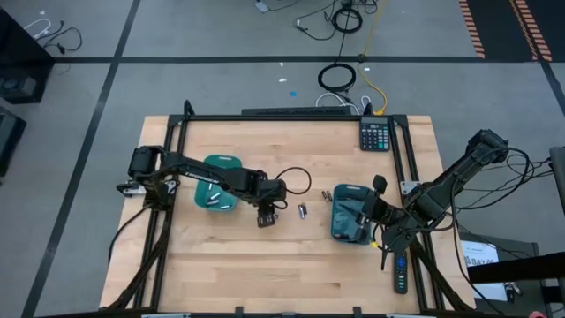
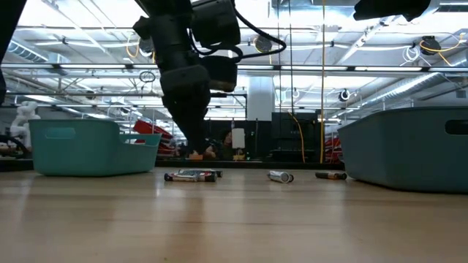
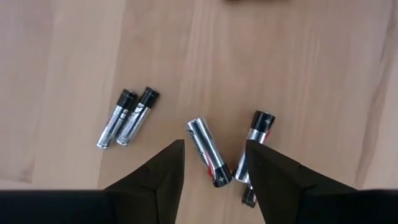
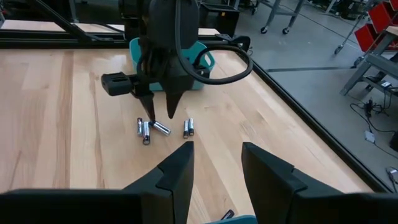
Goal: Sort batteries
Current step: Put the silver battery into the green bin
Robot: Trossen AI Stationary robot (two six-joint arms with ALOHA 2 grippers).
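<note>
Pale wood-grain table (image 3: 74, 50) | smooth cylindrical batteries (image 3: 208, 152) | left end effector (image 3: 214, 165) spread

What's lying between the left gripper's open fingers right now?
In the left wrist view, one thicker silver battery lies on the bare wood between the left gripper fingers. A second battery sits partly under one finger's edge.

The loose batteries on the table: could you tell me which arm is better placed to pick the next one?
The left. Its tool hangs open straight above a thick silver battery, fingers either side. The right tool is open too, but sits back over the right teal tray, well away from the batteries.
</note>
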